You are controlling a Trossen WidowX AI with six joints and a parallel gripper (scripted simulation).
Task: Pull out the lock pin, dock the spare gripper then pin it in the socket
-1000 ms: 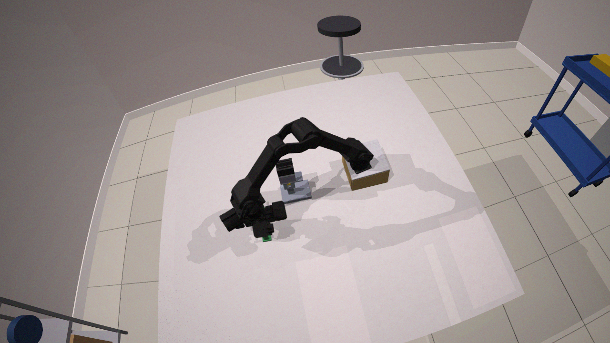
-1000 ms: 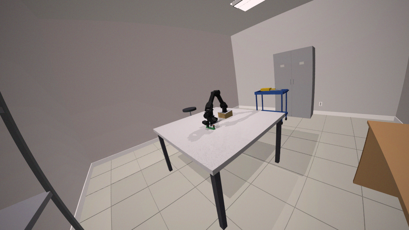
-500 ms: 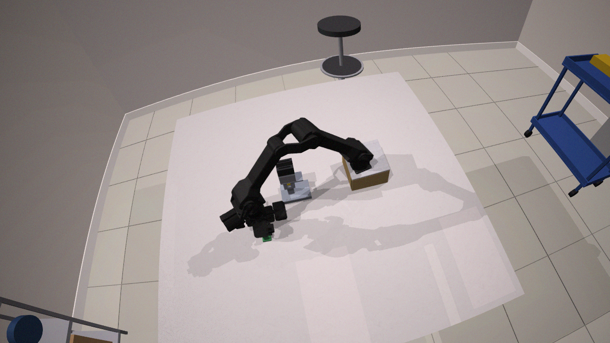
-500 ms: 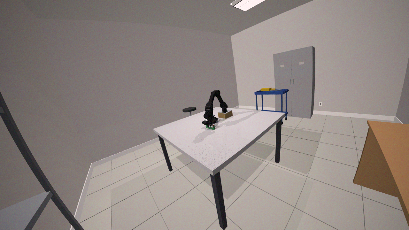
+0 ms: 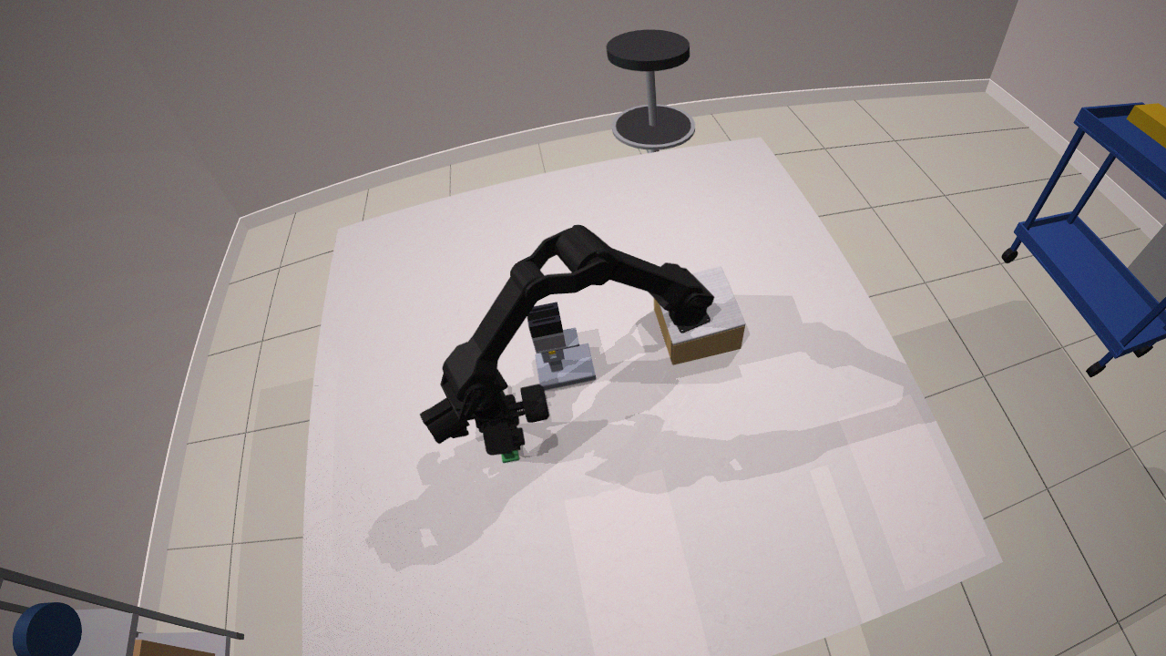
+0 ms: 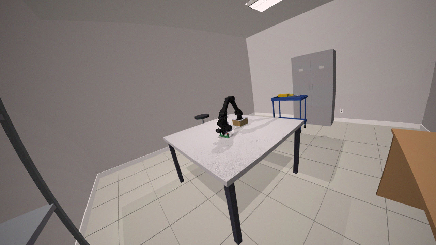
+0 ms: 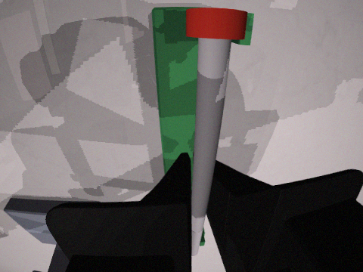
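End effector (image 7: 198,192) closed on the lock pin (image 7: 208,126), black matte fingers pinching the shaft near its plain end. The pin is a smooth grey cylinder with a flat red disc cap (image 7: 217,23) at the far end, lying lengthwise over a flat green strip-shaped holder (image 7: 174,91) on the table (image 5: 652,506); whether the pin is still resting on the holder cannot be told. The holder has a blocky tab beside the red cap.

Taking the mount (image 5: 564,359) as landmark: it is a pale grey, flat-based block with a small upright socket part, and a black boxy spare gripper (image 5: 545,320) sits at its far side, apparently docked at the socket. The pin and green holder (image 5: 511,456) lie on the near-left side of the mount, near but apart from it, directly under the end effector (image 5: 505,446). The arm's base stands on a tan box with a pale top (image 5: 707,328), to the right of the mount.

Table top is white with a fine speckled texture and dark square legs (image 6: 233,213). A tiny yellow-and-dark mark on the mount is too small to read; no legible writing anywhere.
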